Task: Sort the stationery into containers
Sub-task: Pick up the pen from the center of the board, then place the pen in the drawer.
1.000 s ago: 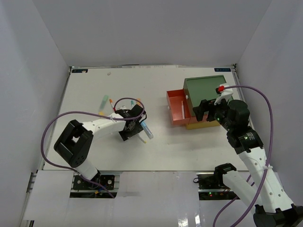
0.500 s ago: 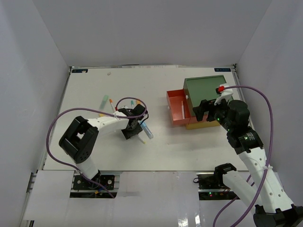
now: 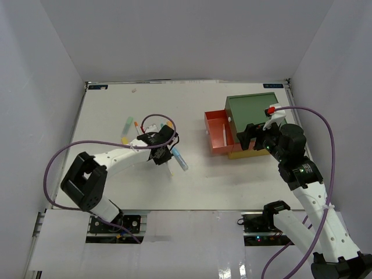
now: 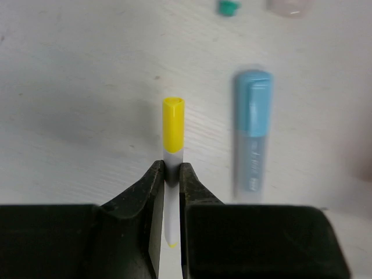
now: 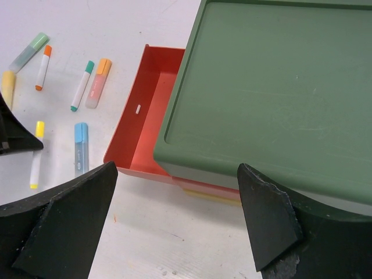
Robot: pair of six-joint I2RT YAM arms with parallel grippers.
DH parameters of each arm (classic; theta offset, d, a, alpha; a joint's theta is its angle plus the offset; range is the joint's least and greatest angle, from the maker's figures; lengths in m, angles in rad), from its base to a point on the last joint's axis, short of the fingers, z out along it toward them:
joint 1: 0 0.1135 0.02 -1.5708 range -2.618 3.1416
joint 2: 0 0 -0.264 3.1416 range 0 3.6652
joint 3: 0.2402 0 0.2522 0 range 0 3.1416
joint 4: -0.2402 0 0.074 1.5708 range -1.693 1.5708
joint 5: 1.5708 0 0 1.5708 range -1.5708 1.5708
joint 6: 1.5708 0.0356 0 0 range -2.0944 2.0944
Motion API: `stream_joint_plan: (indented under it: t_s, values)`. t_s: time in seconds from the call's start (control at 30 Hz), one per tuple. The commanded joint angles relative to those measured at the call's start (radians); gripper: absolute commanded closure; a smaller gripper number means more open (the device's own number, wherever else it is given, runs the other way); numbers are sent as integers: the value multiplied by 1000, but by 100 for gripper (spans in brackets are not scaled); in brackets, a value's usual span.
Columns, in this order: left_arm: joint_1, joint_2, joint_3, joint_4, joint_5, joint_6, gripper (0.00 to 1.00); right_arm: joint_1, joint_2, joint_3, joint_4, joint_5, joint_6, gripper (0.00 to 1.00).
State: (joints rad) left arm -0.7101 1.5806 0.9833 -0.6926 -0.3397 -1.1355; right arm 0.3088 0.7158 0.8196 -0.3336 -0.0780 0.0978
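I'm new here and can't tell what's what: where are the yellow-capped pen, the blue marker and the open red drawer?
yellow-capped pen (image 4: 173, 131): left wrist view, on its yellow cap.
blue marker (image 4: 251, 145): left wrist view, on its barrel below the cap.
red drawer (image 5: 158, 119): right wrist view, on its bare floor.

The surface (image 3: 197, 104) is plain white. The box (image 5: 279, 75) has a dark green top, a red-orange drawer (image 5: 148, 110) under it and a yellow drawer (image 3: 247, 154) lowest. Left of the red-orange drawer lie a light blue marker (image 4: 251, 139) with a pale, see-through body, a peach-orange highlighter (image 5: 97, 82), a teal-capped pen (image 5: 81, 86) with a white body, an orange-tipped pen (image 5: 43, 67), also white, and a pale green marker (image 5: 29, 51). The left end effector (image 4: 170, 174) is black; the yellow-capped pen (image 4: 172, 125) in it has a white body. Purple cables (image 3: 325, 139) loop over the white arms (image 3: 119, 156).
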Motion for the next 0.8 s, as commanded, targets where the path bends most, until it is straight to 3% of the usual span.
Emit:
stream_joint_plan:
  t_s: [0.0, 0.2, 0.4, 0.6, 0.73, 0.77]
  values:
    - [0, -165, -2, 152, 17, 114, 82, 1, -4, 1, 47, 6, 0, 10]
    - [0, -171, 93, 438, 242, 241, 86, 1, -6, 4, 44, 7, 0, 10]
    - [0, -2, 297, 537, 487, 240, 85, 0, -6, 3, 44, 11, 2, 10]
    - [-9, 154, 500, 588, 553, 201, 85, 0, -16, 1, 38, 26, -1, 10]
    - [-12, 213, 545, 582, 556, 178, 64, 1, -18, -2, 39, 32, -4, 10]
    - [-12, 220, 548, 581, 551, 172, 54, 1, -16, -2, 38, 34, -4, 10]
